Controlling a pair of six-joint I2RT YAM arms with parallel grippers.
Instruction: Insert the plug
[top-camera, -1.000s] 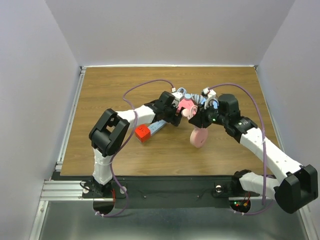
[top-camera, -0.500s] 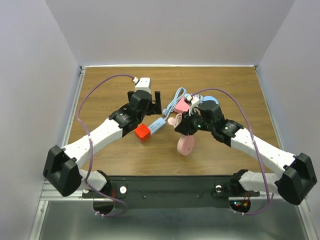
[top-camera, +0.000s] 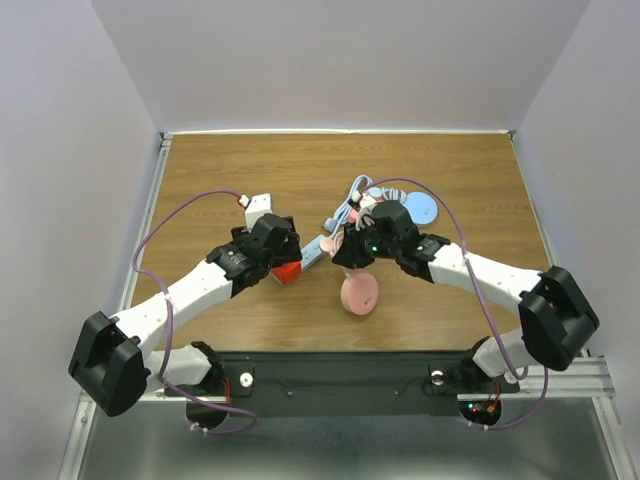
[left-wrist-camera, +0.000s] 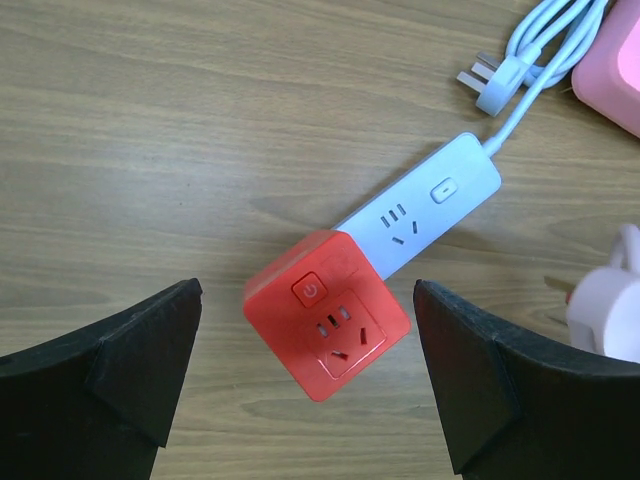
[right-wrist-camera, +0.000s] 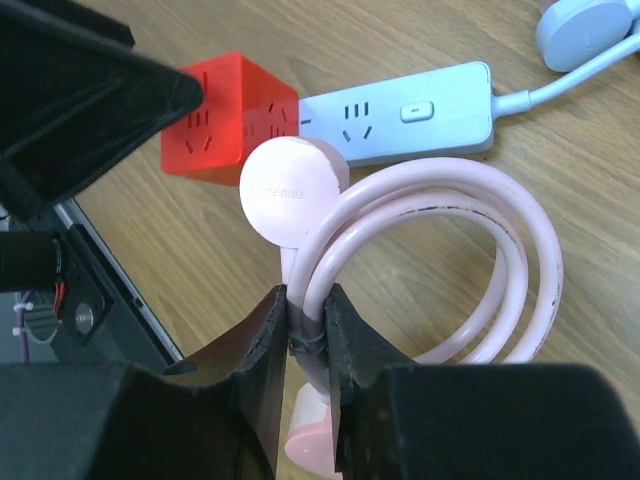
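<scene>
A wood-grain table (top-camera: 200, 180) inside plain grey walls carries the work. The pink plug (right-wrist-camera: 295, 190), a round-backed disc on a coiled pink cord (right-wrist-camera: 450, 200), hangs close to where the red cube socket (left-wrist-camera: 330, 315) meets the pale blue power strip (left-wrist-camera: 430, 200); it is not yet seated in either. The right gripper (right-wrist-camera: 305, 305) is pinched tight on the tied part of the cord, probably the handiest hold. The left gripper (left-wrist-camera: 307, 300) hovers spread wide over the cube, seemingly ready to brace it against the push.
</scene>
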